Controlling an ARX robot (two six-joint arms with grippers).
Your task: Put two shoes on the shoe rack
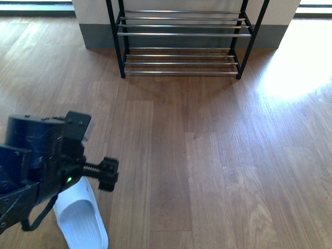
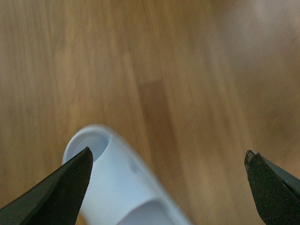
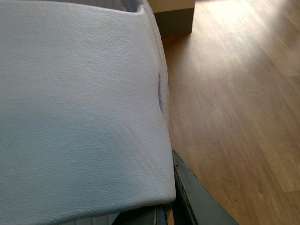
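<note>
Wood-plank floor (image 1: pixel 218 155), matte brown. 1 shoe rack (image 1: pixel 181 34) at far wall: black metal frame, thin silver rods, 2 tiers in view. 2 pale blue rubber slides. First slide (image 1: pixel 82 220) flat on floor, near left, long axis approx. toward rack, slightly slanted. Second slide (image 3: pixel 79 108) with pebbled texture, grasped by right gripper (image 3: pixel 159 213) — lifted off floor. Left gripper (image 2: pixel 168 161) above first slide, fingers spread wide — released.
</note>
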